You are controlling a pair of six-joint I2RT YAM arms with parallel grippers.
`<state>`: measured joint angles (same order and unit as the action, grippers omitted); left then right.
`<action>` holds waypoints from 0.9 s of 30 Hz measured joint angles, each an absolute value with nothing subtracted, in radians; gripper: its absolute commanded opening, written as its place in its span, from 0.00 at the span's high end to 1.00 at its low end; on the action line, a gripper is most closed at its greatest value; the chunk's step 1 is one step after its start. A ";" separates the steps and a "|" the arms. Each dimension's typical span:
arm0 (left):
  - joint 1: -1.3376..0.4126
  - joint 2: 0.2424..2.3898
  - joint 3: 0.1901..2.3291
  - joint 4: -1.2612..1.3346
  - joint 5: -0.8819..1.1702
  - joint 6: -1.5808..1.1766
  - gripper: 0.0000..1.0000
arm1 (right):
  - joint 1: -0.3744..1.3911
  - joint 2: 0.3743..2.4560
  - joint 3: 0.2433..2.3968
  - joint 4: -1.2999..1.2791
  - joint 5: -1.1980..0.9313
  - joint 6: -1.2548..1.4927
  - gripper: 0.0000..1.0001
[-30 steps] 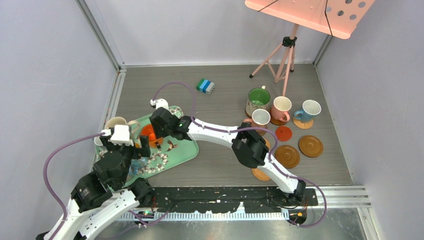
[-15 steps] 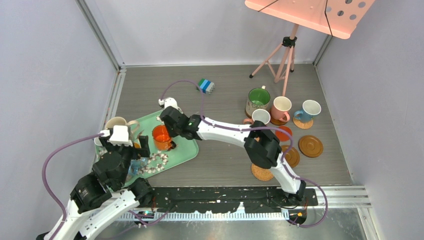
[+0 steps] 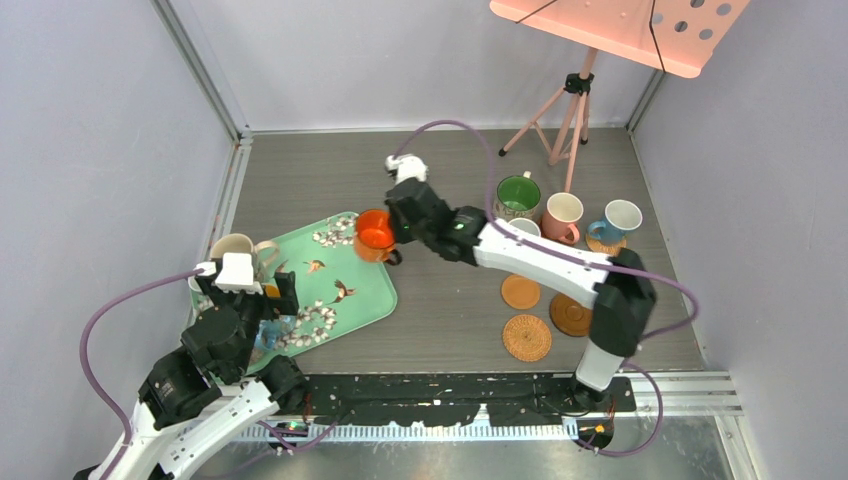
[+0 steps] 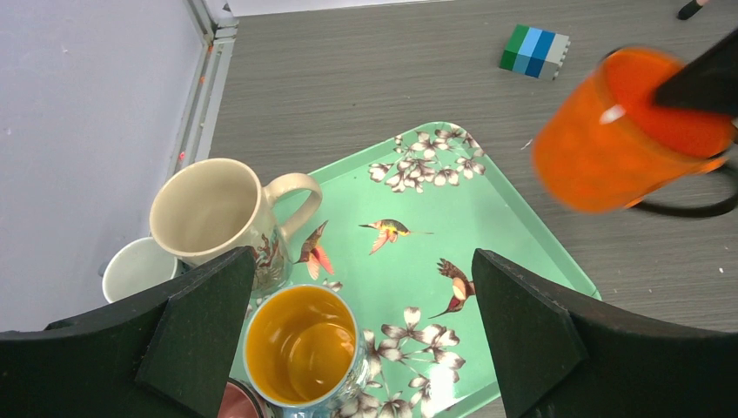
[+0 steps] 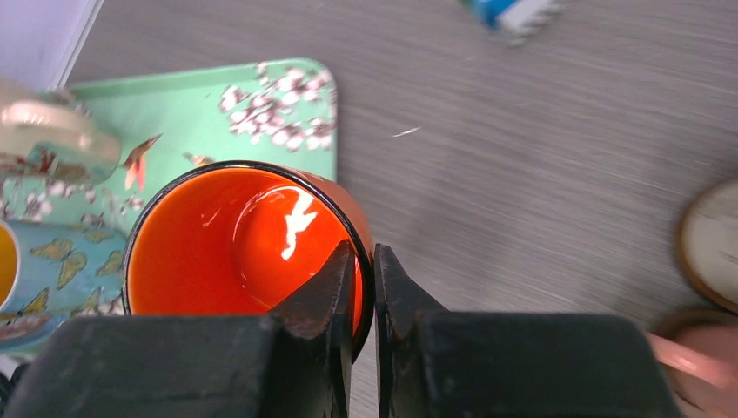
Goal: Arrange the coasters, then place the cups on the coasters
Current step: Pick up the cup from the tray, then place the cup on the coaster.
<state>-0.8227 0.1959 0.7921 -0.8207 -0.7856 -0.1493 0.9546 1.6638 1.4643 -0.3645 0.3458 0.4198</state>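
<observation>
right gripper [image 5: 364, 287] clamps orange mug [image 5: 239, 239] by rim, one finger inside | mug airborne at tray [image 3: 372, 292] edge | free coasters [image 3: 520, 292] well beyond it | keep level, lower centred | left gripper [image 4: 361, 326] wide open

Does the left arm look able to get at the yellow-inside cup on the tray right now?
Probably yes. The left gripper is open, directly over the yellow-inside cup, with nothing between. The cream mug stands close beside it, which may crowd one finger.
</observation>
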 measured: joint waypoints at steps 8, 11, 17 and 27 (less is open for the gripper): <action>-0.823 0.197 0.792 -0.820 -0.784 -0.150 0.01 | 0.778 1.269 1.255 -0.437 0.453 0.427 0.95; -0.823 0.199 0.792 -0.820 -0.783 -0.150 0.01 | 0.693 1.144 1.243 -0.537 0.502 0.437 0.95; -0.823 0.209 0.792 -0.820 -0.778 -0.149 0.01 | 0.625 0.974 1.243 -0.696 0.644 0.454 0.95; -0.823 0.216 0.792 -0.820 -0.762 -0.150 0.01 | 0.375 0.873 1.185 -0.865 0.731 0.496 0.95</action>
